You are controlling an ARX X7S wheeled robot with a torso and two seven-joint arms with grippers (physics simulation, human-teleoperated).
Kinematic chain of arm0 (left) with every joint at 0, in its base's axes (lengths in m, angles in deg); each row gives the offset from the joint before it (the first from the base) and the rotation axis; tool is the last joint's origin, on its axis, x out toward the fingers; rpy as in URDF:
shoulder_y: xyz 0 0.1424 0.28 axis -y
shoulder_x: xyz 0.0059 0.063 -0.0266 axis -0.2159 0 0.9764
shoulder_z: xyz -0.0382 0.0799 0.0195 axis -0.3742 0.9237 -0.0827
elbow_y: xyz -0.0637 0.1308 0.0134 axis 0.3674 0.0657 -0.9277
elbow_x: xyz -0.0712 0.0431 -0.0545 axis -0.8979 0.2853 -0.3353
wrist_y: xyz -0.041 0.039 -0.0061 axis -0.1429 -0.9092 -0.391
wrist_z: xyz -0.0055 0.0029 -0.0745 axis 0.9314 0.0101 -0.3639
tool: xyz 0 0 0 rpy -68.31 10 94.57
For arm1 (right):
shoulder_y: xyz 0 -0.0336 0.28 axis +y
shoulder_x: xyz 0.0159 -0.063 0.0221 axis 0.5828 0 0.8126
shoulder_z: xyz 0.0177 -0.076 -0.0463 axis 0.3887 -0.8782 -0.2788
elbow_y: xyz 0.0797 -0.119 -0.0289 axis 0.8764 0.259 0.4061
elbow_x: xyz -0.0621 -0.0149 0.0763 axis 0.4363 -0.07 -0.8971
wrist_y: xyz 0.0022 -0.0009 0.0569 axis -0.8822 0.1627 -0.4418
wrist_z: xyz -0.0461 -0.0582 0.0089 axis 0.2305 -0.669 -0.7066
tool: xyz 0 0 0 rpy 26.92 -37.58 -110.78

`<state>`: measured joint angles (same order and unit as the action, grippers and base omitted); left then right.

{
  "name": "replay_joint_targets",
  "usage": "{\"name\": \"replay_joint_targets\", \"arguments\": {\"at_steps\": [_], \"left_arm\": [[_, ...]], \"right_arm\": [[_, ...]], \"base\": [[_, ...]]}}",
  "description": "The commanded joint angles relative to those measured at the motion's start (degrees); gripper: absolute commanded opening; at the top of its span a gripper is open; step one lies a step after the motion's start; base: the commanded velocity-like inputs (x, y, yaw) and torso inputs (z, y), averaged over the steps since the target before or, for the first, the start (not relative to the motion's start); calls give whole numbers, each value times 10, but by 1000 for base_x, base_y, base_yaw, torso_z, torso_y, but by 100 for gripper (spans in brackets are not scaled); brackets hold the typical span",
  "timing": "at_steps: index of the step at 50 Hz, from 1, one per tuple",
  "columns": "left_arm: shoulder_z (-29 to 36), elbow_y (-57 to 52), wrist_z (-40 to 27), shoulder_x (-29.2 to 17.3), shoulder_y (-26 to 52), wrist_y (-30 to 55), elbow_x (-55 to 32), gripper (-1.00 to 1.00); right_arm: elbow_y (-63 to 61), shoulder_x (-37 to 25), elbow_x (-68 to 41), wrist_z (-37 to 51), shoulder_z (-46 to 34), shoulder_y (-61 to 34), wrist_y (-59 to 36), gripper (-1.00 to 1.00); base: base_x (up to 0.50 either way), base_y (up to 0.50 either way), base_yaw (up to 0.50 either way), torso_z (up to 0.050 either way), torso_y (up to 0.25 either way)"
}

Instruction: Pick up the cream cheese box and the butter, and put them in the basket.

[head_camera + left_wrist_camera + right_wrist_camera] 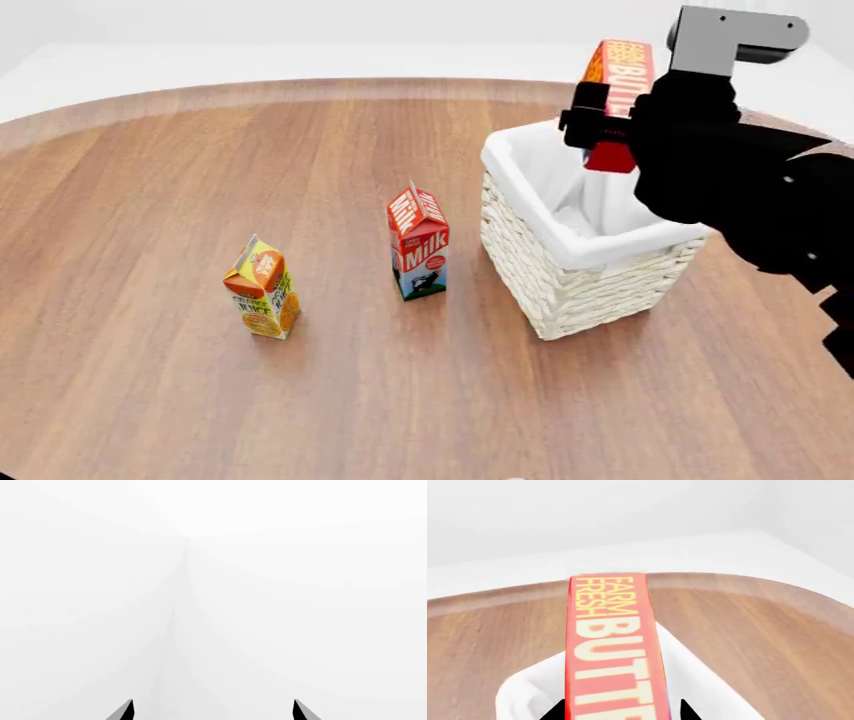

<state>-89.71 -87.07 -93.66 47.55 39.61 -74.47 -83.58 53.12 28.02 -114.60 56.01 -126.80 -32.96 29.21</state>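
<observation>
Your right gripper [603, 128] sits closest to the head camera, at the right of that view, its black arm reaching over the basket [587, 285]. Its fingers are pinching the butter [617, 85], which you hold in the air above the basket's far rim, lettered face toward the camera and tilted slightly. From the right wrist view, you see the butter [614, 650] running lengthwise between the two dark fingertips, with "FARM FRESH BUTTER" in pale letters on red, and the basket's white liner [527, 695] directly beneath it. Further out on the wooden tabletop [200, 200], to the left of the basket, the milk carton [419, 242] stands upright just beside the wicker wall without touching it, and the orange juice carton [262, 288] stands upright well apart from both, further to the left. You cannot see the cream cheese box in any view; if it lies inside the basket, the liner hides it. Your left gripper [213, 712] shows only in its own wrist view, its two dark fingertips spread apart and empty against a blank white background.
</observation>
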Motion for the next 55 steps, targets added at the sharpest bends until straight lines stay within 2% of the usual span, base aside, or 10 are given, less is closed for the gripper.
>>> {"name": "replay_joint_targets", "arguments": {"at_steps": [1, 21, 55], "left_arm": [[-1, 2, 1, 1, 0, -2, 0, 100], [-5, 16, 5, -3, 5, -10, -8, 100], [9, -38, -6, 3, 7, 44, 10, 100]], "right_arm": [[32, 8, 44, -7, 8, 3, 0, -100], [49, 12, 55, -2, 2, 17, 5, -100], [114, 48, 73, -28, -7, 42, 24, -100]], "base": [[0, 0, 0, 0, 0], [0, 0, 0, 1, 2], [0, 0, 0, 0, 2]]}}
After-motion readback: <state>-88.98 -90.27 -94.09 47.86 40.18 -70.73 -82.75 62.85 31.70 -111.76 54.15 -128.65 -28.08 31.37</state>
